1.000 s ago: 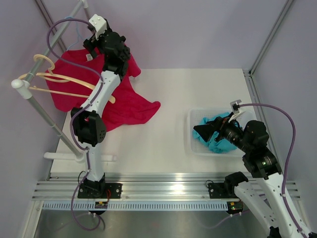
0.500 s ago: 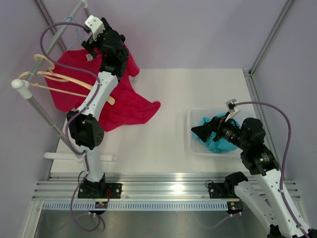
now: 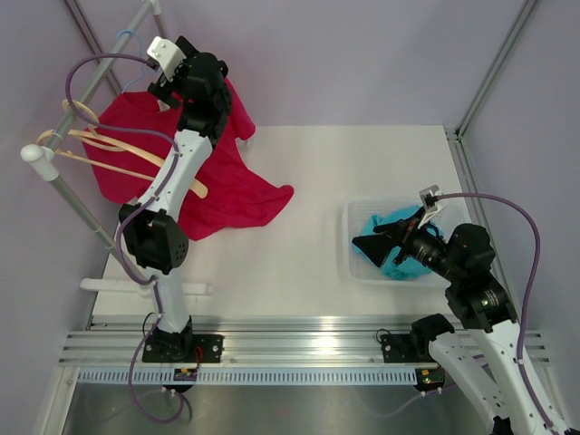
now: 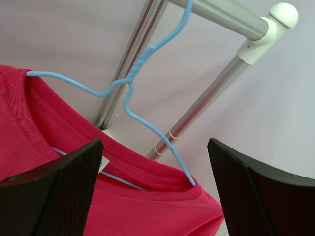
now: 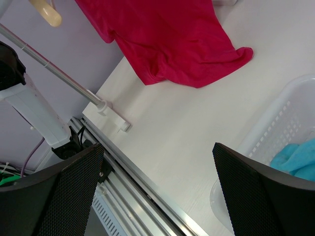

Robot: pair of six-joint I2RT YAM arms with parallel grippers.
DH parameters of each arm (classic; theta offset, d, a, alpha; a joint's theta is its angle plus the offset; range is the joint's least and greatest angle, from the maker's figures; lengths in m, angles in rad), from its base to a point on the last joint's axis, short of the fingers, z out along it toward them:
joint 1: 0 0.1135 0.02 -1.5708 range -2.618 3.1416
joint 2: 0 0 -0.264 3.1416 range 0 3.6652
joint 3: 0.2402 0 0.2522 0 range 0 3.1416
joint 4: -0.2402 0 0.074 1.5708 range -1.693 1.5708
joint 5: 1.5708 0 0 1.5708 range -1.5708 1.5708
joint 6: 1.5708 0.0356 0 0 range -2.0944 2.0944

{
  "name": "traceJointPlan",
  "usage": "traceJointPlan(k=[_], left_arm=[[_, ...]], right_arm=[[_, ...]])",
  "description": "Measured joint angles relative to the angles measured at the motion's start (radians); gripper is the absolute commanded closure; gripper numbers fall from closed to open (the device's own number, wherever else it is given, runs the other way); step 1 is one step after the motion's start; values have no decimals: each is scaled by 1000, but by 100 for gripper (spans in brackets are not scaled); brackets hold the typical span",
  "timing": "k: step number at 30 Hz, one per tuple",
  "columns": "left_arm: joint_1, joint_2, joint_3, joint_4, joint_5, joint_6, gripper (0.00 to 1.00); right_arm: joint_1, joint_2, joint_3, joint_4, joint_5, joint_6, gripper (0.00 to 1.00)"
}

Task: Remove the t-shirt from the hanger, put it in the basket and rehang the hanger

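A red t-shirt (image 3: 227, 186) hangs on a blue wire hanger (image 3: 127, 41) at the back left, with its lower part draped on the table. In the left wrist view the hanger (image 4: 142, 118) hooks over the rack rail (image 4: 221, 12), and its wires run into the shirt's collar (image 4: 147, 174). My left gripper (image 3: 168, 91) is open and empty. Its jaws sit either side of the collar (image 4: 155, 147) without touching it. My right gripper (image 3: 367, 243) is open and empty above the table. It shows the shirt's hem (image 5: 187, 54) from afar.
Two wooden hangers (image 3: 118, 149) hang on the metal rack rail (image 3: 72, 195) at the left. A white basket (image 3: 358, 263) holding a teal cloth (image 3: 399, 258) stands right of centre, under my right arm. The rack foot (image 5: 110, 115) stands near the front rail.
My left gripper has turned a little in place, close to the collar and the hanger hook. My right gripper has shifted only slightly over the basket.
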Motion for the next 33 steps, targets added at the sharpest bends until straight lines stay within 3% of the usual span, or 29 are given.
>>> traceJointPlan(k=[7,8,14,18,25,30,31,32,33], left_arm=[[38,0,-16,-24,44,-88,13],[40,1,-16,-24,46,-93,17],[42,19,-11,-18,50,-112,23],[45,31,-15,11,56,-110,38],[45,47,-18,100,56,-67,50],[45,61,-18,139,55,-48,69],[45,63,-18,145,56,-46,75],[46,67,-18,148,56,-45,88],[45,69,-18,154,57,-45,93]], right_arm=[[0,-13,0,-2,-1,0,1],[0,-13,0,-2,-1,0,1],[0,-15,0,-2,-1,0,1],[0,-15,0,-2,-2,0,1],[0,-20,0,-2,-9,0,0],[0,-19,0,-3,-10,0,0],[0,-19,0,-2,-10,0,1],[0,-19,0,-2,-10,0,1],[0,-20,0,-3,-10,0,0]])
